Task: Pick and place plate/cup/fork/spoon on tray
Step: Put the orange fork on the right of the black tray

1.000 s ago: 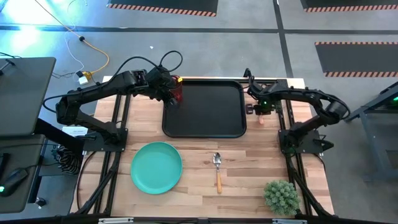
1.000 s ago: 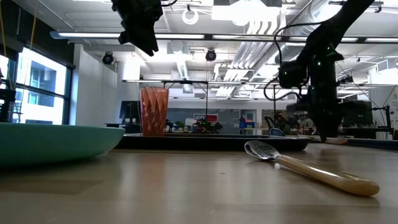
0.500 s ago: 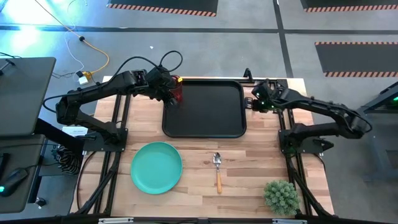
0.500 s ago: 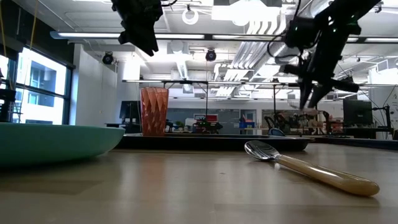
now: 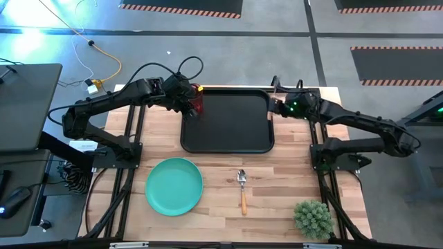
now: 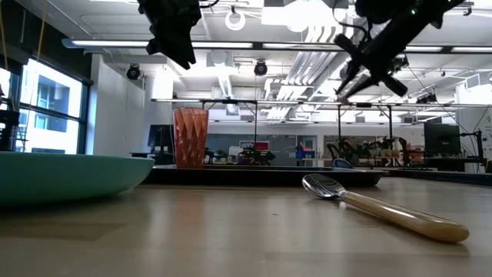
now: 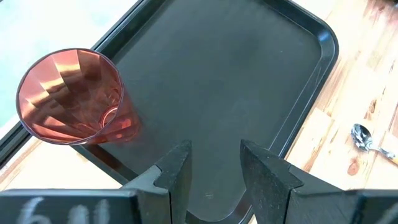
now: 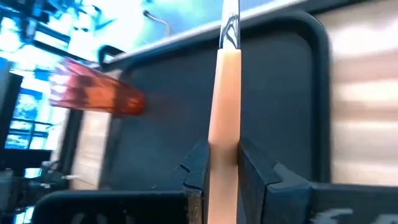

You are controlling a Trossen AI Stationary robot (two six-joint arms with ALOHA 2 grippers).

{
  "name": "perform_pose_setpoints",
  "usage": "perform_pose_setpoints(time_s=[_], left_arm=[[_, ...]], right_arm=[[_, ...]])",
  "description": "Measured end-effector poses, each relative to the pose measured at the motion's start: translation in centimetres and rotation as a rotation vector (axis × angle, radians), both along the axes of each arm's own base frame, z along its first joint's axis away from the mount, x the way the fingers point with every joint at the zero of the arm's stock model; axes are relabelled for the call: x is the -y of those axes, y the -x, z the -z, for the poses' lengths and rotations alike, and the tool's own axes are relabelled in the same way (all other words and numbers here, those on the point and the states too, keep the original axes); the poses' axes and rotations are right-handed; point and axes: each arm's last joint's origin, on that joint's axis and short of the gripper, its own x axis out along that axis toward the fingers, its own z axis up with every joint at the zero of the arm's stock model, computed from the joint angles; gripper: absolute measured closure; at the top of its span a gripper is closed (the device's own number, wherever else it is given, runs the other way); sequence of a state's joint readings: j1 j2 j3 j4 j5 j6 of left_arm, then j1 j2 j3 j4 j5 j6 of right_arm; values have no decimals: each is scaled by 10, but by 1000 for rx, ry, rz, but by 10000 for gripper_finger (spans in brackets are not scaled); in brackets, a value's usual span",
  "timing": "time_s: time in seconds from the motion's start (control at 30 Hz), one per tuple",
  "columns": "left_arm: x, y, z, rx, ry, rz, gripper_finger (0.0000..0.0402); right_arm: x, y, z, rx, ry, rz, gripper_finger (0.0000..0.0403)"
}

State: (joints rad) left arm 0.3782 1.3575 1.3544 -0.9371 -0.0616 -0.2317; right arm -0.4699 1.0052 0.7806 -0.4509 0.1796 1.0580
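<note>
The black tray (image 5: 228, 138) lies at the table's far middle. The red cup (image 5: 198, 104) stands upright in the tray's far left corner and also shows in the left wrist view (image 7: 71, 99). My left gripper (image 7: 214, 165) hovers open and empty above the tray beside the cup. My right gripper (image 8: 225, 158) is shut on the fork (image 8: 227, 74) above the tray's right rim (image 5: 271, 114). The turquoise plate (image 5: 174, 185) and the spoon (image 5: 242, 188) lie flat on the wood nearer the front edge. My right gripper pinches the fork's orange-tan handle (image 8: 225, 134) between its two fingers. The fork runs crosswise to the fingers, with its tines (image 8: 230, 22) at the far end. The fork is lifted clear, above the tray's right side. The handle's back end sticks out on the near side of the gripper.
A small green plant (image 5: 313, 218) stands at the table's near right corner. Bare wood lies between the plate and the spoon and to the right of the tray. Most of the tray's floor is bare.
My right gripper has risen from the table beside the tray's right edge, with the fork lifted clear. It has gone toward the tray's far right corner. It has tipped from pointing down to slanting.
</note>
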Motion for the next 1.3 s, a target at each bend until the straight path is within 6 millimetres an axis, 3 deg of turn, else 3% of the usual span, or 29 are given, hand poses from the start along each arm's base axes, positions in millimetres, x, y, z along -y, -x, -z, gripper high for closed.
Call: perform_pose_setpoints(time_s=[0.27, 0.5, 1.03, 1.3], left_arm=[[0, 0, 0, 0, 0, 0, 275], [0, 0, 0, 0, 0, 0, 275], [0, 0, 0, 0, 0, 0, 275], [0, 0, 0, -1, -1, 2, 275]], right_arm=[[4, -13, -40, -79, 82, -21, 366], [14, -32, -46, -383, -41, -18, 366], [23, -88, 25, -663, -260, -91, 366], [17, -93, 69, -663, -351, -107, 366]])
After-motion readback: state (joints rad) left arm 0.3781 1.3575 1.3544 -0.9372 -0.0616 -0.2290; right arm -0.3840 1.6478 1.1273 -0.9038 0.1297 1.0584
